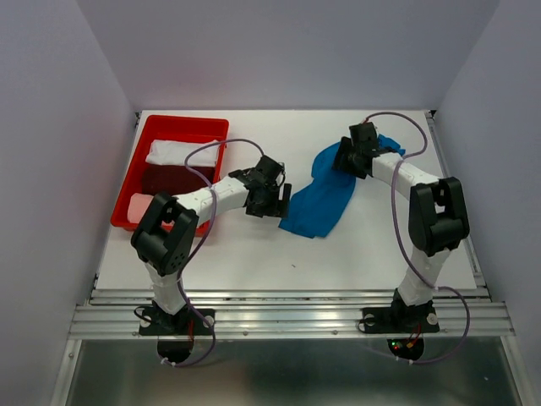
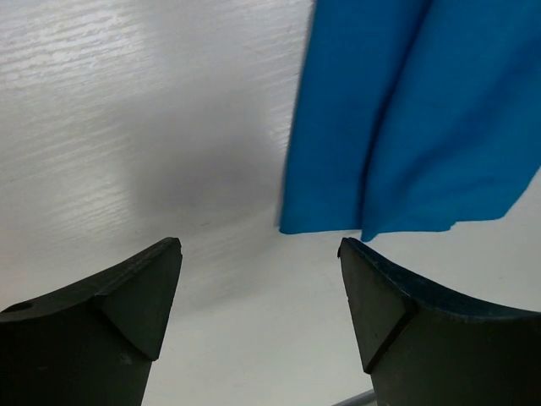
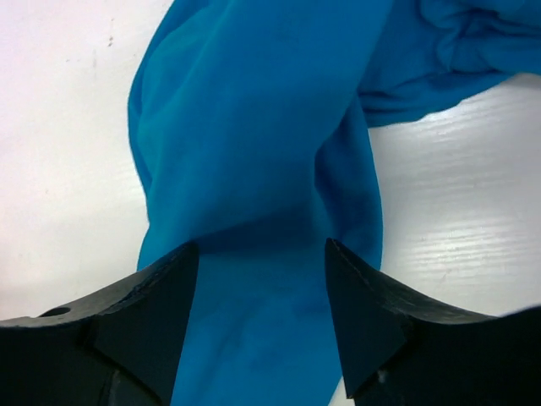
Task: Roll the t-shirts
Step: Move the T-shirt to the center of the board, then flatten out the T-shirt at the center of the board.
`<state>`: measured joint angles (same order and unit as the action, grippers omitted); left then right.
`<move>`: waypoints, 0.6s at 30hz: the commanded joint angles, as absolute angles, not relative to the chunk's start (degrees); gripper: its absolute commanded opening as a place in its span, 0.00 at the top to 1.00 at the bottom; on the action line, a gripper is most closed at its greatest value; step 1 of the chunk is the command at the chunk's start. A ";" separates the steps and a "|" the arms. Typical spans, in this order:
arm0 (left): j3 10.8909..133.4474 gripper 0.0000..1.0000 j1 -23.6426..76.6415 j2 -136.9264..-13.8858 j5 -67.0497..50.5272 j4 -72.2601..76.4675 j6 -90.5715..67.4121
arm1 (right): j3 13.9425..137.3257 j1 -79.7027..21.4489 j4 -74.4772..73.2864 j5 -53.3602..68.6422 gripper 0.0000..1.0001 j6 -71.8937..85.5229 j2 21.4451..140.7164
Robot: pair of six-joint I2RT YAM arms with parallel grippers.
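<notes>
The blue t-shirt (image 1: pixel 325 196) lies on the white table (image 1: pixel 338 258), right of centre. It is drawn out into a long, narrow band. Its long axis runs on a slant from the back right, where the cloth is bunched, to the front left, where it ends in a wider, flatter hem.

The bunched end sits near the table's right edge but clear of it. The hem end lies toward the middle, with bare table between it and the metal rail (image 1: pixel 287 320) along the near edge.

A red tray (image 1: pixel 184 125) stands at the back left, well apart from the blue shirt. It holds a white shirt (image 1: pixel 173 153), a dark red shirt (image 1: pixel 169 179) and a pink shirt (image 1: pixel 140 205). Its left side runs close along the left wall.

The left arm (image 1: pixel 211 196) reaches across between the tray and the blue shirt. The left jaws are spread wide just beside the hem, over bare table. In the left wrist view the straight hem (image 2: pixel 406 222) lies ahead and to the right, not touching them.

The right arm (image 1: pixel 406 173) reaches to the bunched far end. The right jaws are also spread wide over the band (image 3: pixel 254 169), which reaches out past both fingertips without being pinched.

Pale grey walls close in the table on the left, back and right.
</notes>
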<state>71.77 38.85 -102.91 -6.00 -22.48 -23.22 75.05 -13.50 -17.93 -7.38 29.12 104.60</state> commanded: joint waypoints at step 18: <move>73.29 0.17 38.50 -103.44 -6.41 -20.57 -22.76 | 62.87 -11.00 -18.90 -20.03 0.86 30.31 87.91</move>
